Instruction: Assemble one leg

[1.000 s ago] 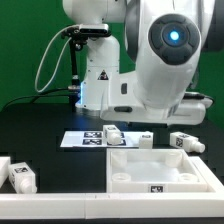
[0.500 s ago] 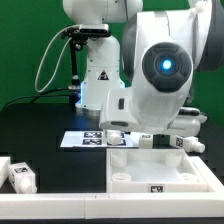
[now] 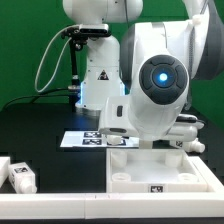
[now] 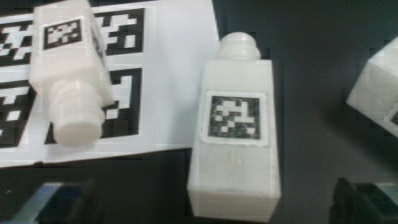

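Observation:
In the wrist view a white leg (image 4: pixel 237 125) with a square tag lies flat on the black table. My gripper (image 4: pixel 210 203) is open above its wide end. One dark finger (image 4: pixel 54 200) shows on one side and the other on the opposite side, both apart from the leg. A second leg (image 4: pixel 75 75) lies across the marker board (image 4: pixel 134 40). In the exterior view the arm's body (image 3: pixel 160 85) hides the gripper and these legs. Another leg (image 3: pixel 22 177) lies at the exterior view's lower left.
The large white panel (image 3: pixel 160 170) with a raised rim sits in front of the arm. The marker board (image 3: pixel 85 138) lies behind it. A white tagged part (image 3: pixel 190 143) lies at the exterior view's right, and a white part edge (image 4: pixel 374 85) shows in the wrist view.
The arm's wrist body has swung down and toward the exterior view's left, now covering the legs behind the panel. The parts on the table have not moved.

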